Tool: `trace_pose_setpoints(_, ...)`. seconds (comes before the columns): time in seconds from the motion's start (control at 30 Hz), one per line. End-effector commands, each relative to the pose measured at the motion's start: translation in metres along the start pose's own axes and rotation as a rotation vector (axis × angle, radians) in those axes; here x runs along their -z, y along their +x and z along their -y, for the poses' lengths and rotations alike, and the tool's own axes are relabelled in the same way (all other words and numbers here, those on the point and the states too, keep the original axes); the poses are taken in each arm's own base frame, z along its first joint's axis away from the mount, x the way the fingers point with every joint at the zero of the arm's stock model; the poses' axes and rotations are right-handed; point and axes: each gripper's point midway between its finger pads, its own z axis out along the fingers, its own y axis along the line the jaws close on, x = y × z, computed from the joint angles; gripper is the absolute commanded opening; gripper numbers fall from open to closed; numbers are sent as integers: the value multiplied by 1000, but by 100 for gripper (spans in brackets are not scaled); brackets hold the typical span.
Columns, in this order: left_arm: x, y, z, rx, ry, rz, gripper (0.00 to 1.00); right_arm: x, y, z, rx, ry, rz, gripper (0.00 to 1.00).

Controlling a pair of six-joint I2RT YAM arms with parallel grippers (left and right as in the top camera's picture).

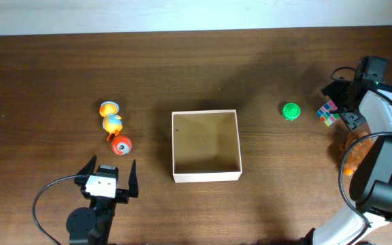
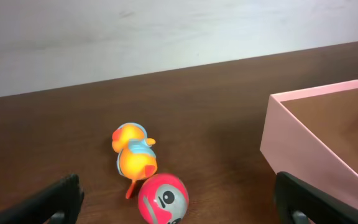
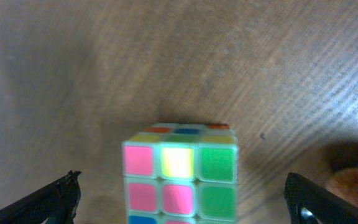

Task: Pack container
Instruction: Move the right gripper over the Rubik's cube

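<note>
Overhead first. Container [image 1: 207,176] square at the middle of the dark wooden worktop [image 1: 46,68], open top up, thin white walls, tan floor showing. Off the container's left wall, well apart from it, a yellow-and-orange duck toy [image 1: 111,119]. Just below the duck, nearer the container's front-left corner, a red ball with one eye [image 1: 121,145]. Left tool [image 1: 113,163] in front of that pair, out to the left of the container, jaws wide apart, gripping nothing. Right of the container, a green ball [image 1: 291,111] alone on the wood. Farther out from the container, a puzzle cube [image 1: 328,113] at the right tool [image 1: 342,105]. Beyond that again, something orange [image 1: 354,144], half hidden under the right arm, can't tell what.

Over to the left wrist. Two black fingers [image 2: 58,199] at the bottom corners, spread wide. Between them and ahead, the red ball, eye facing the lens, duck lying just behind it, the two close or touching, hard to say which. Container's wall at the right edge, pinkish in this light, well apart from both toys.

Right wrist now. Cube dead centre and blurred, pink, yellow and green tiles on the near face. Fingers [image 3: 55,199] far out at either corner, jaws apart, clear gaps to the cube on both sides. Container not visible here.
</note>
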Motion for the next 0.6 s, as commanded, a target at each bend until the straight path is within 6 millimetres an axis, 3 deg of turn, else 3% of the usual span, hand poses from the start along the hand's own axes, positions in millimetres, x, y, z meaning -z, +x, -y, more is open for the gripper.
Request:
trace_pose_setpoints(0.0,0,1,0,-16,2,5,99,1,-2,-10,18,-36,-1,99)
trace_pose_setpoints(0.37,0,1,0,-16,2,5,99,-25,15,-9,33,-6,-51,94)
trace_pose_setpoints(0.57,0,1,0,-16,2,5,99,-28,13,-10,33,-9,-41,88)
